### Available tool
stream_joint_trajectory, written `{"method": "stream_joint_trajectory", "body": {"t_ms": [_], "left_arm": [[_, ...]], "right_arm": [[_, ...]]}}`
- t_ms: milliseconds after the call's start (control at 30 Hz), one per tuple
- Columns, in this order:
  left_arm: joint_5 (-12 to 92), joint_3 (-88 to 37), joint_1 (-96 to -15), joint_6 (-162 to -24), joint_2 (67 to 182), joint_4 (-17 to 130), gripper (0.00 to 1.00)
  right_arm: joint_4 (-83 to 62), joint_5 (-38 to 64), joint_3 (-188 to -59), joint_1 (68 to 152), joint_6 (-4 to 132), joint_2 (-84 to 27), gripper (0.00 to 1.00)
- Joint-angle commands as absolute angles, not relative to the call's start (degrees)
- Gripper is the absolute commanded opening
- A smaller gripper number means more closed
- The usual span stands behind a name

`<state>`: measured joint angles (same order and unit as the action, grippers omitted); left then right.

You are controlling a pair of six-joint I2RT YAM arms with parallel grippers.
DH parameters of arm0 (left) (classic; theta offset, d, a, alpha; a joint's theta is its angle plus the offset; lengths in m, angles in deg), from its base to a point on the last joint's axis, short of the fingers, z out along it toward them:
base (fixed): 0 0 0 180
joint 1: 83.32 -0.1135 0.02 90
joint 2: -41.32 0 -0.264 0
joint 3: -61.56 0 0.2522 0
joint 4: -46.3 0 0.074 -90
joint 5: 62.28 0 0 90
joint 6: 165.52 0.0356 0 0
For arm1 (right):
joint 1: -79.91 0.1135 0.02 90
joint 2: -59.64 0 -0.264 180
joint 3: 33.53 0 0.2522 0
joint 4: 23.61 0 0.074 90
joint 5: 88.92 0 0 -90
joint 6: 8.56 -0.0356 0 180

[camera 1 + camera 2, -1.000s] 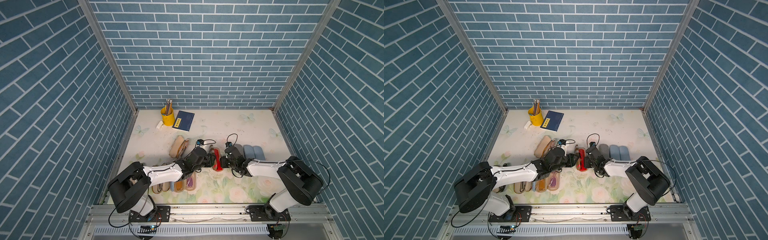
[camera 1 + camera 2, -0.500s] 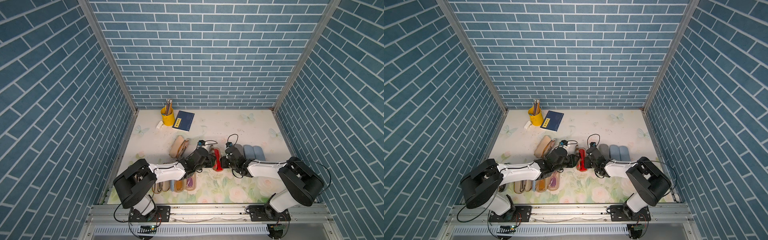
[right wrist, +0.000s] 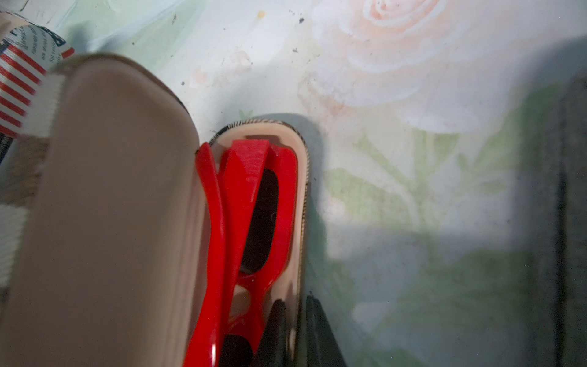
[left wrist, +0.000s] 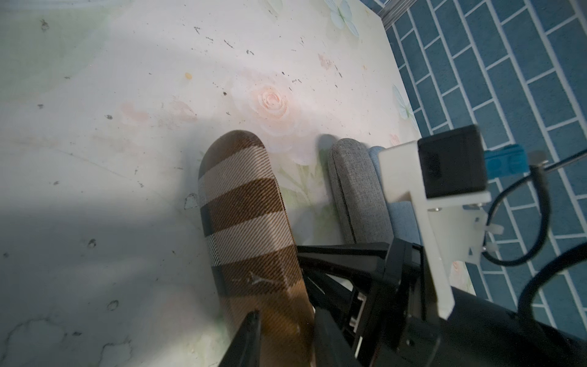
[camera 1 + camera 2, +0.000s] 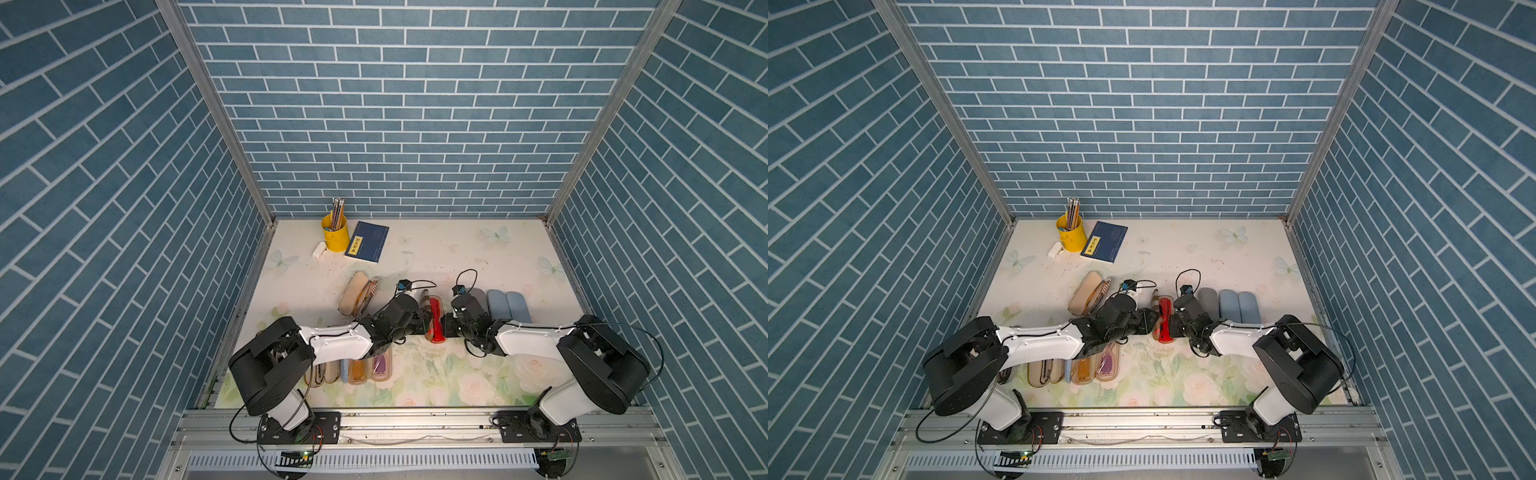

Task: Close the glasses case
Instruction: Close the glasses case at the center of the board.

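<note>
Two tools meet mid-surface [image 5: 436, 253] at the striped glasses case [image 5: 424, 302], its lid [image 4: 244, 222] standing ajar. The left tool [image 4: 286, 314] has narrowed onto that lid since a second ago. The right tool [image 3: 296, 300] stays clamped on the base rim. A grey case [image 4: 359, 190] lies just beside, and red glasses [image 3: 228, 222] fill the gap.

Table [image 5: 457, 249] centre: glasses case [image 5: 426, 303], lid [image 4: 247, 222] standing at its L, glasses [image 5: 435, 318] in the base. L hand [image 5: 419, 326] just L of it, R hand [image 5: 446, 328] just R. Three shut cases [image 5: 496, 305] side by side to the R, behind R arm [image 5: 528, 340]. Open case [image 5: 359, 293] behind L arm [image 5: 340, 343]; row of cases [image 5: 357, 370] under it, front L. Back L corner: pencil cup [image 5: 333, 232], notebook [image 5: 367, 247] to its R.
</note>
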<state>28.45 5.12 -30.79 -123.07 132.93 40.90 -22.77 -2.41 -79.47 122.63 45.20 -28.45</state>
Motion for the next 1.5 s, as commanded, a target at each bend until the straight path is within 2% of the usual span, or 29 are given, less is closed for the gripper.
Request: {"method": "stream_joint_trajectory", "body": {"t_ms": [0,1467], "left_arm": [[27.7,3.5,-30.4,-121.7,134.2,42.1,0.32],[28.7,-0.9,-28.8,-120.9,139.6,42.6,0.26]], "right_arm": [[-22.9,-3.1,-78.6,122.4,43.8,-27.3,0.13],[-23.8,-3.3,-77.3,122.1,44.0,-26.1,0.13]]}}
